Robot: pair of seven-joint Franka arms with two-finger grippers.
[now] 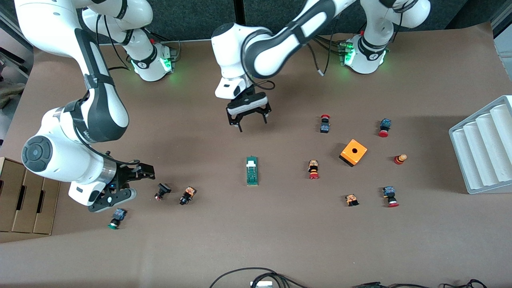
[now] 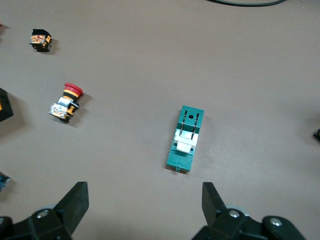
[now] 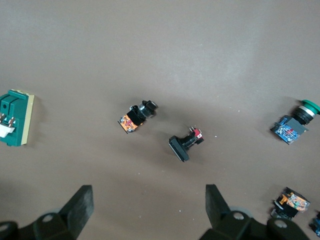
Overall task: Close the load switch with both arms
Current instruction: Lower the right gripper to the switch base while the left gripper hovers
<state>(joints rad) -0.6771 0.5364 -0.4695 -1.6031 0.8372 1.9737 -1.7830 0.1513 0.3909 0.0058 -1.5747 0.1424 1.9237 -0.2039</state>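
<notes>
The load switch (image 1: 252, 171) is a narrow green block with a white sliding piece, lying flat mid-table; it also shows in the left wrist view (image 2: 185, 140) and at the edge of the right wrist view (image 3: 15, 117). My left gripper (image 1: 253, 125) hangs open over bare table between the switch and the robots' bases, its jaws (image 2: 144, 190) empty and apart from the switch. My right gripper (image 1: 143, 184) stands open high over the table toward the right arm's end, with nothing between its fingers (image 3: 148, 195), just short of a black push button (image 3: 186, 144).
Push buttons lie scattered: two (image 1: 162, 191) (image 1: 187, 195) between the right gripper and the switch, a green-capped one (image 1: 117, 218) beside that gripper, several round an orange box (image 1: 353, 152). A grey ribbed tray (image 1: 484, 148) and a cardboard box (image 1: 24, 200) stand at the table's ends.
</notes>
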